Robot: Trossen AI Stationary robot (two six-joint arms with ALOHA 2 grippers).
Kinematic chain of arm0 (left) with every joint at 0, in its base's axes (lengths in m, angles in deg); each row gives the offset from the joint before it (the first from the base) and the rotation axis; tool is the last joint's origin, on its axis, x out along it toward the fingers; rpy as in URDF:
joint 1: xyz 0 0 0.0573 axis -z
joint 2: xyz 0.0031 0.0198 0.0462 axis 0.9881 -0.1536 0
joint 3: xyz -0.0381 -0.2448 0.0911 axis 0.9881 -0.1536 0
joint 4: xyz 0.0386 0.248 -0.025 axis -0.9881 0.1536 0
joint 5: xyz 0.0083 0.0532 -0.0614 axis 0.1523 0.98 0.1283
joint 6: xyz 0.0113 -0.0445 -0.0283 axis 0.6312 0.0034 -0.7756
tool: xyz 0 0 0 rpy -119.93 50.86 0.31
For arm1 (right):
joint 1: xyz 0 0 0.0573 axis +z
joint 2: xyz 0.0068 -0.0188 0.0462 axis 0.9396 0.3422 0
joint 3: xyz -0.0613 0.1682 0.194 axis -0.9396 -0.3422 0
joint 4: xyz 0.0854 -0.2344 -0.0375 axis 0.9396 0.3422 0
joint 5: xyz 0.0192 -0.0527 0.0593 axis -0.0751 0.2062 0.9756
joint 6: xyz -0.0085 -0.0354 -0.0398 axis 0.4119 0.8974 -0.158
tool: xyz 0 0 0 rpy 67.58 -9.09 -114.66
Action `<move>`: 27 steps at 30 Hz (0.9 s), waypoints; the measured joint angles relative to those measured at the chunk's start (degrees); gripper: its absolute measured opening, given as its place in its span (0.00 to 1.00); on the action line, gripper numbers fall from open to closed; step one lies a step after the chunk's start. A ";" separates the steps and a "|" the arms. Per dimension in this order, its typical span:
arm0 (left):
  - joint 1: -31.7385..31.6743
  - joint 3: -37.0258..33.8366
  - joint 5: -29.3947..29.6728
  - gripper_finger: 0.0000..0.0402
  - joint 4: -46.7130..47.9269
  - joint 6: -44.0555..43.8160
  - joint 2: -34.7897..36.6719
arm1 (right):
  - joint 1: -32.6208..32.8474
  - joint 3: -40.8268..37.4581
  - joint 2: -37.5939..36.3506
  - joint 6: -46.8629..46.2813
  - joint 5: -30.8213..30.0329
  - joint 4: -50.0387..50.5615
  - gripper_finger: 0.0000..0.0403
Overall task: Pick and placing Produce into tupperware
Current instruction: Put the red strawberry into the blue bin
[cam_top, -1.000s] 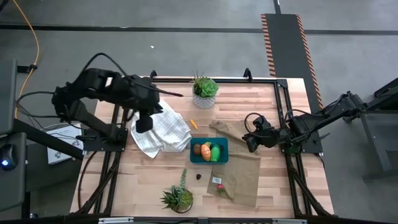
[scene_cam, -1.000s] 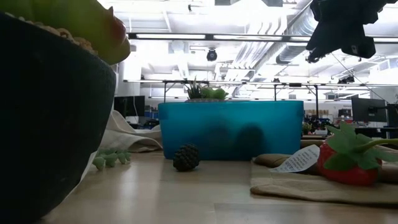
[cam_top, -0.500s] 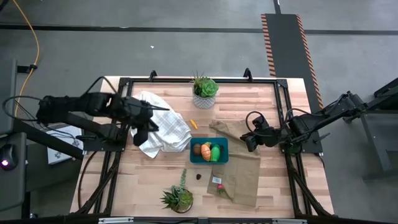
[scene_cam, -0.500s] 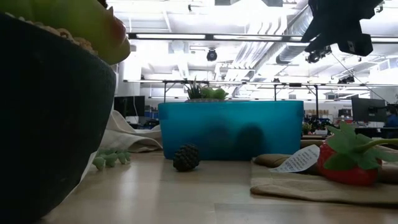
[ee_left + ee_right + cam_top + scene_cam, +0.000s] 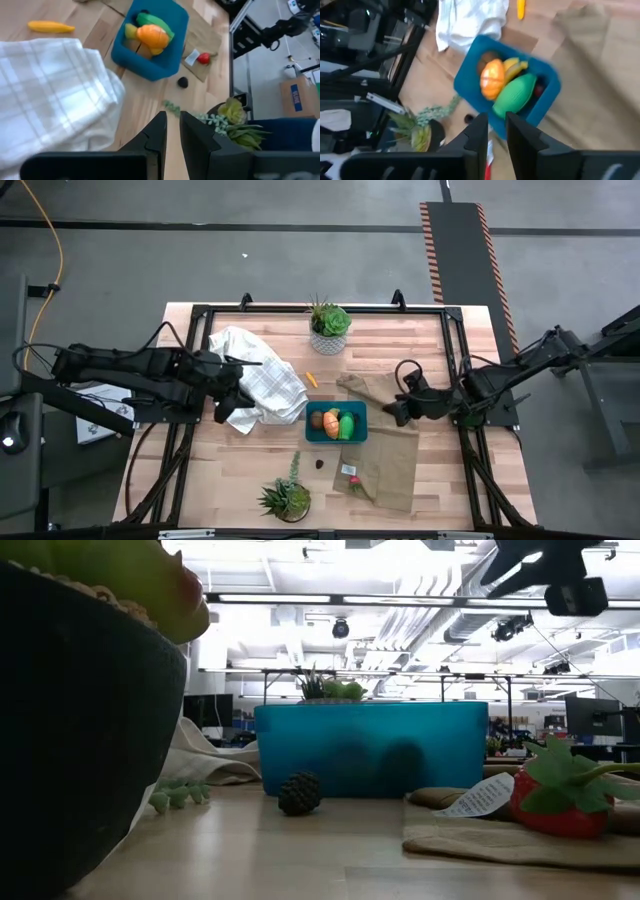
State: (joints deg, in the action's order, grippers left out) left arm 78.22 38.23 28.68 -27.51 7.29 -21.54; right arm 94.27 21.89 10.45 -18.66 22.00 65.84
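Tub [image 5: 336,423] mid-table w/ orange, green, brown pieces inside. Left pincer [image 5: 232,402] nearly shut, empty, moving over cloth [image 5: 262,385]. Right pincer [image 5: 397,410] narrow gap, empty, beside tub. Yellow-orange piece not yet in.

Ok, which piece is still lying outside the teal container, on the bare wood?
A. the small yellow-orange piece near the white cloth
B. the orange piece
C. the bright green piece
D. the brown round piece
A: the small yellow-orange piece lies on the wood beside the white cloth, outside the teal container.
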 joint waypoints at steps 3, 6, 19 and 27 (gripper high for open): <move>-0.02 -0.31 0.00 0.10 -0.03 0.17 0.00 | 0.94 2.37 3.90 -1.76 2.07 0.38 0.10; -0.02 -0.31 -0.02 0.10 -0.41 1.00 0.00 | 2.14 6.13 9.12 -3.01 3.09 2.07 0.09; -0.02 -0.31 -4.98 0.10 -0.44 0.96 0.28 | 7.44 31.07 30.08 -12.16 7.17 23.76 0.10; 0.00 -0.31 -6.25 0.10 2.60 -0.66 0.27 | 10.11 40.60 37.12 -22.26 5.80 27.04 0.24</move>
State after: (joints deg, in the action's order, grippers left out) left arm 78.22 37.92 22.43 -24.91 6.63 -21.27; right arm 104.38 62.49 47.57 -40.93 27.80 92.89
